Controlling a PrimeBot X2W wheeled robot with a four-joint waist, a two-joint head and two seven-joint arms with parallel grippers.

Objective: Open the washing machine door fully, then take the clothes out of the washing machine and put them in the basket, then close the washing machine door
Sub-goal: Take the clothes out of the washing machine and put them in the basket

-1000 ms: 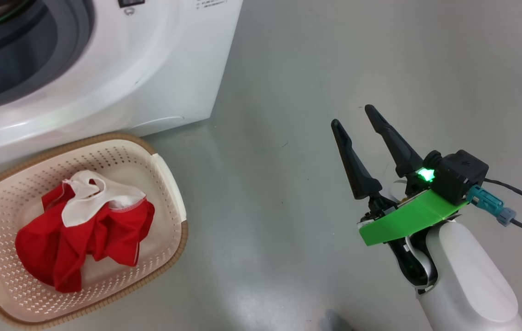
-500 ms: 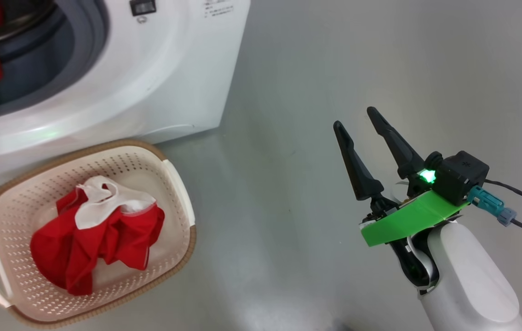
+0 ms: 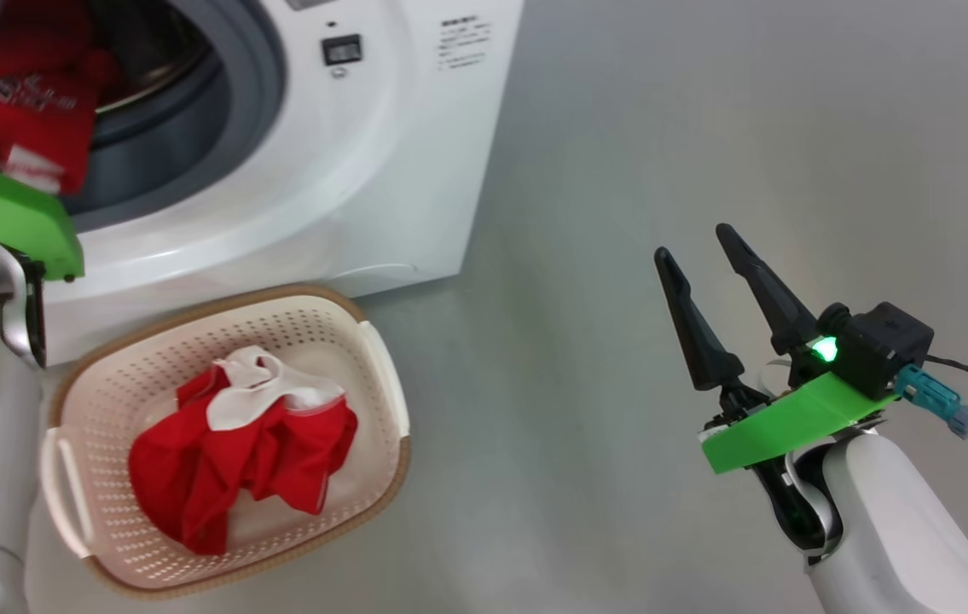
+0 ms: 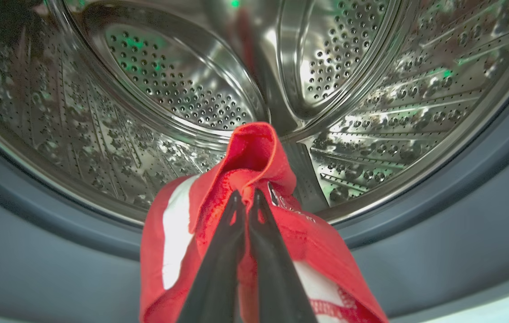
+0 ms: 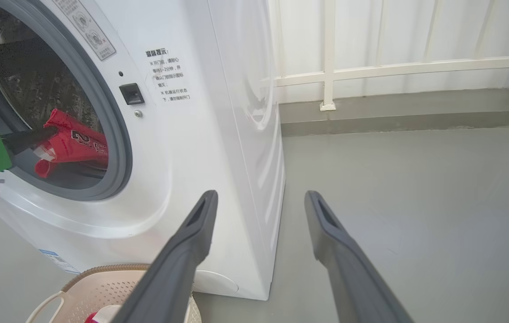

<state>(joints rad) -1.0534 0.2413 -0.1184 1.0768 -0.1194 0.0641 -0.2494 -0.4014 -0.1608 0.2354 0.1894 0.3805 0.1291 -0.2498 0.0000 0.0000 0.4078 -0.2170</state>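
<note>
Newly shut, left hand [image 4: 245,197] grips clothes [image 4: 254,148] inside the washing machine [image 4: 182,89] mouth.

**Three cameras, one shared opening**

The head camera looks steeply down on the washing machine [image 3: 381,128] front, the basket [image 3: 296,294] at its lower edge and the floor [image 3: 620,128]. The left wrist camera sits close at the machine's opening, facing in along the left gripper [image 4: 247,194]. The right wrist camera looks from low and farther back at the machine's front corner. All three share the red clothes [image 4: 254,148] in the opening.
</note>
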